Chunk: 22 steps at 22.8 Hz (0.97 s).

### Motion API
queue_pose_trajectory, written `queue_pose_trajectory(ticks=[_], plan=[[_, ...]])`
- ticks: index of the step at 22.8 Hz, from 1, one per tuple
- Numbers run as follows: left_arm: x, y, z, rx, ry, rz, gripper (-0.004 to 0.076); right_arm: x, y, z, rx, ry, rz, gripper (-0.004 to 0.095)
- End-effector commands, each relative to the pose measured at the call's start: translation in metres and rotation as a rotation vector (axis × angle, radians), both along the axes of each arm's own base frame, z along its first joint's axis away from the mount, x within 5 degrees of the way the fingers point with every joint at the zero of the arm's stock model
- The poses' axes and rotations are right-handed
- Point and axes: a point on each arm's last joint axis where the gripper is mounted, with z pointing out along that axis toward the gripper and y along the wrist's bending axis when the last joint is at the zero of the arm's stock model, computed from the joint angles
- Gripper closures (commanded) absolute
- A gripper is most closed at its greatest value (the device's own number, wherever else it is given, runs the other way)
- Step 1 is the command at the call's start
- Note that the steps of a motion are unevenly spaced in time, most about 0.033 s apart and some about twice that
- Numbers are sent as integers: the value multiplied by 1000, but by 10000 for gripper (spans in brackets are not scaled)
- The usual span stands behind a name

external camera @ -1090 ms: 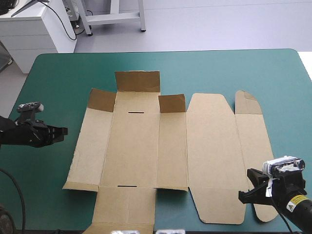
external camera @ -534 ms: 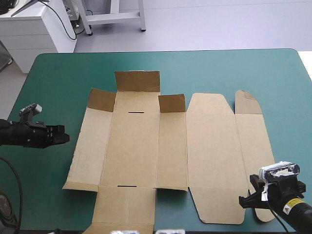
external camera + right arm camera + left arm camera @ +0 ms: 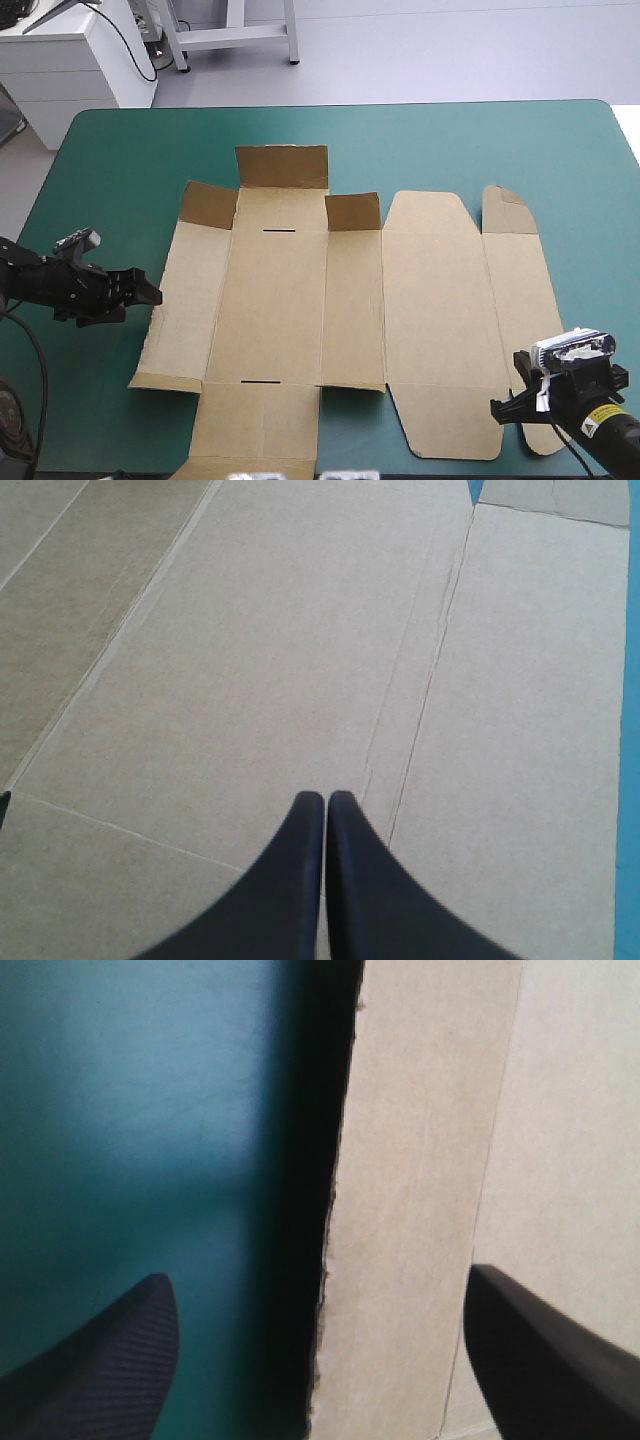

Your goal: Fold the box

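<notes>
Position: a flat cut sheet of brown board, the box, lies spread across the middle of the teal-green table cover. Its longer spread runs from the table's left edge toward its right.

My left gripper stands at the sheet's left side panel with its black fingers wide apart, one over the cover and one over the board. The panel's free edge runs straight ahead between them, with a dark shadow beside it.

My right gripper is pressed together into a point, above the sheet near the table's near right corner.

Judgement: the left arm is the nearer to a wall panel. The coming move turns on catching that edge and raising it.
</notes>
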Motion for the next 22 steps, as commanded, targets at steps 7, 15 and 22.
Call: queue_pose_trajectory(ticks=[7,15,22], plan=[[4,-63,-9,-206,101,-143,160,5,0,15,-6,-117,4,910],[2,-74,-6,-291,174,-95,297,5,0,15,0,-117,3,910],[-1,-72,-10,-268,215,-80,727,5,0,15,-1,-117,2,910]])
